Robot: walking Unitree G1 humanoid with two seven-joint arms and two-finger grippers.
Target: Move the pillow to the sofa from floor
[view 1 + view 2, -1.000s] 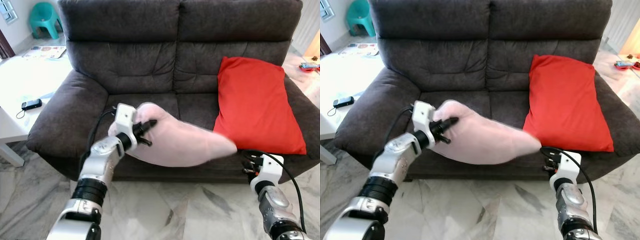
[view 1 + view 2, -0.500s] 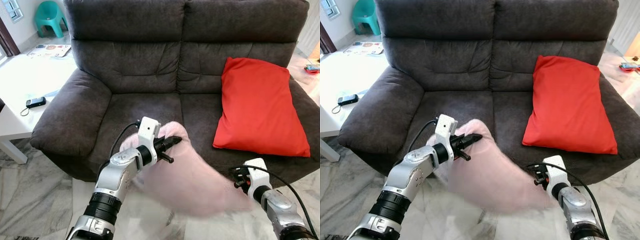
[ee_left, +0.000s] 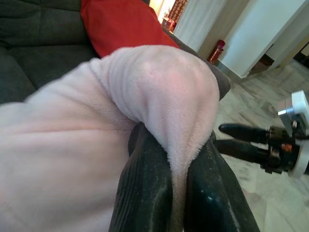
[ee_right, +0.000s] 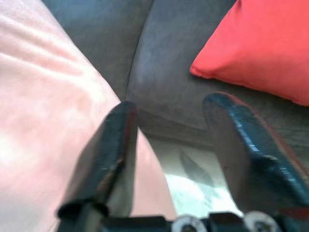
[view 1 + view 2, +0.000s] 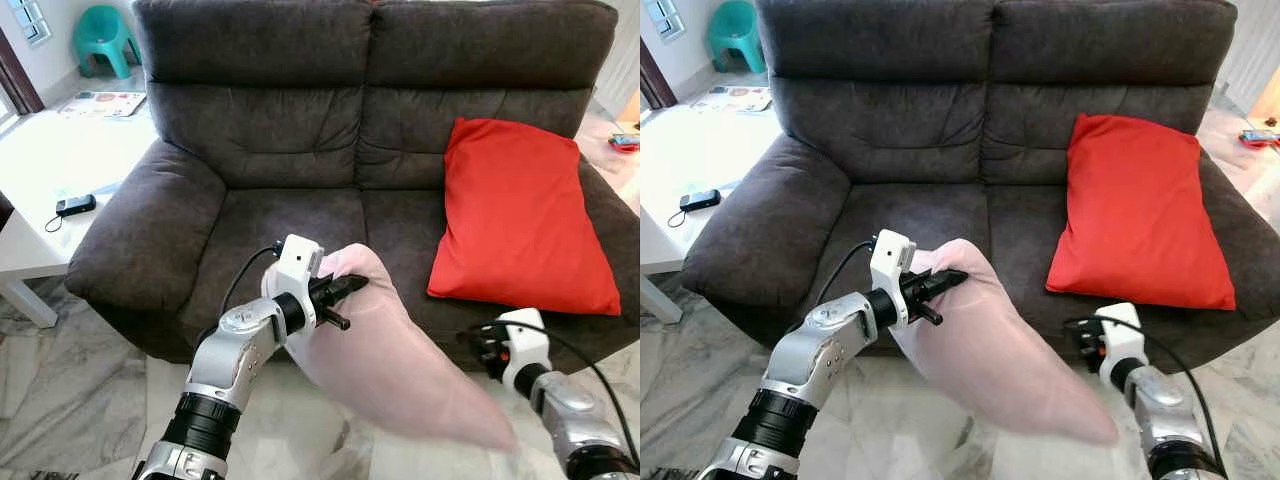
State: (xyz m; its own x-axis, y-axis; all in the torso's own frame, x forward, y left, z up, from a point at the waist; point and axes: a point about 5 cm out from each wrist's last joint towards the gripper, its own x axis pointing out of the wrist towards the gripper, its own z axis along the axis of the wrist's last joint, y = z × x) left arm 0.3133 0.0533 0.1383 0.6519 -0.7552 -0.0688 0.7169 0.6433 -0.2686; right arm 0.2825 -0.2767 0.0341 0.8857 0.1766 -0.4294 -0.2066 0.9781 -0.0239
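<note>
While left pincer (image 3: 177, 193) pinches pink pillow (image 5: 400, 370), right pincer (image 4: 178, 159) seemingly gapes.

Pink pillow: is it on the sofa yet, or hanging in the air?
Hanging. The left gripper pinches one corner; the pink pillow droops before the sofa.

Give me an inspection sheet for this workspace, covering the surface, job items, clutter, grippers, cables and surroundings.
Surface: dark grey sofa, seat bare on its left half.
Job's things: pink pillow hanging off the seat's front edge, over the marble floor.
Clutter: red pillow leaning on the sofa's right side.
Grippers: left gripper shut on the pink pillow's corner; right gripper open beside it.
Cables: black cable on the left arm.
Surroundings: white table with black phone; teal chair.
</note>
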